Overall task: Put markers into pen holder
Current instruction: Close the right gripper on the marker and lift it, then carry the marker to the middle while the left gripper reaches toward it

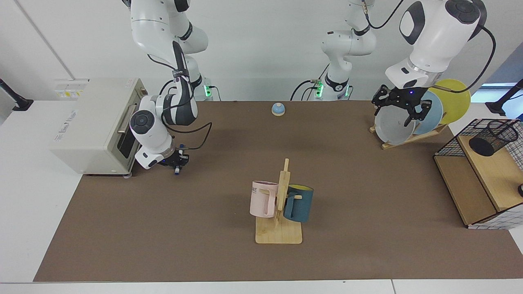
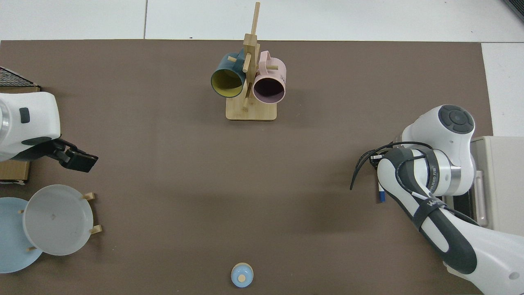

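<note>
You have a brown mat (image 1: 171, 228) over the white table. At its centre stands a wooden mug tree (image 1: 281, 212) carrying a pink mug (image 1: 261, 199) and a dark teal mug (image 1: 299, 203) with a yellow inside. Your beige toaster oven (image 1: 96, 124) sits at one end. At the other end, a wooden plate rack (image 1: 408, 139) holds a grey plate (image 1: 392, 126), a light blue plate (image 2: 8, 241) and a yellow plate (image 1: 455, 98), near a black wire-grid basket (image 1: 453, 143) with wooden shelves. A small blue bell (image 1: 278, 108) sits by the mat's edge.

"ME" on pink mug (image 1: 263, 199)
</note>
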{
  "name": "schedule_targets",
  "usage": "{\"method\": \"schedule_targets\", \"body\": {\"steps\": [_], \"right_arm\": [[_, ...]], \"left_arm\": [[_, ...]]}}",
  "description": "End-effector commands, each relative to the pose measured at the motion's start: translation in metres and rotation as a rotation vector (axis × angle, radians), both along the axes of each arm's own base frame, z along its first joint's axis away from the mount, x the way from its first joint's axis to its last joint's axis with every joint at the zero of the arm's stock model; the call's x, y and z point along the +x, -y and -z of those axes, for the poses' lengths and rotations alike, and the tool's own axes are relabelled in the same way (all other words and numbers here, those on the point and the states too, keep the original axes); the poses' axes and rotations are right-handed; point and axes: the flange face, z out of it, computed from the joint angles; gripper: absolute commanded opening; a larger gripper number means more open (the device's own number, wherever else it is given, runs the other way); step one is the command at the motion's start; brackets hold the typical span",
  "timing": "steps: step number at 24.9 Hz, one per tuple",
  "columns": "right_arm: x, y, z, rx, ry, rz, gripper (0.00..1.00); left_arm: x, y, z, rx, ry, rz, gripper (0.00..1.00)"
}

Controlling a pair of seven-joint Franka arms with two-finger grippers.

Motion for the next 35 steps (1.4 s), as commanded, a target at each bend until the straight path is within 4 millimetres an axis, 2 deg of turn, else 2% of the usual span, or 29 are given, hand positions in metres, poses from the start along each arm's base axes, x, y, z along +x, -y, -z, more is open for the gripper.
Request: {"method": "schedule_targets", "body": {"steps": [1,3,5,8,11,14,18,20,22,24,28,33,35], "right_arm": [[-0.003,-0.012,-0.05,0.103,-0.028,0.153,0.0],[-0.006,-0.02,-0.076,0.138,-0.023,0.275,0.0],[-0.01,-0.043,-0.101,0.158,-0.031,0.358,0.0],[-0.01,-0.078,-0.14,0.165,-0.078,0.497,0.0],[-0.009,-0.111,-0.165,0.216,-0.142,0.656,0.0],[-0.006,-0.12,-0.186,0.285,-0.198,0.835,0.0],[-0.005,-0.137,-0.2,0.357,-0.265,0.946,0.0],[-0.005,-0.147,-0.203,0.374,-0.312,1.036,0.0],[-0.005,-0.158,-0.211,0.378,-0.345,1.117,0.0],[-0.005,-0.181,-0.223,0.389,-0.346,1.17,0.0],[-0.011,-0.229,-0.229,0.4,-0.343,1.326,0.0],[-0.017,-0.269,-0.24,0.464,-0.322,1.479,0.0],[-0.02,-0.281,-0.243,0.483,-0.322,1.524,0.0]], "left_arm": [[-0.009,0.002,0.0,-0.011,-0.002,0.152,1.0],[-0.009,0.006,0.0,-0.011,0.001,0.234,1.0],[-0.01,0.018,0.0,-0.01,0.002,0.311,1.0],[-0.017,0.035,0.0,0.006,-0.029,0.297,1.0],[-0.026,0.042,0.001,0.015,-0.077,0.29,1.0],[-0.027,0.046,0.001,0.01,-0.079,0.29,1.0],[-0.026,0.046,-0.007,0.003,-0.06,0.295,1.0],[-0.028,0.045,-0.021,0.004,-0.034,0.302,1.0],[-0.028,0.047,-0.026,0.002,-0.018,0.308,1.0],[-0.032,0.047,-0.033,0.0,-0.009,0.299,1.0],[-0.033,0.051,-0.032,0.003,-0.009,0.314,1.0],[-0.042,0.112,-0.038,0.02,0.051,0.506,1.0],[-0.044,0.129,-0.041,0.026,0.084,0.583,1.0]]}}
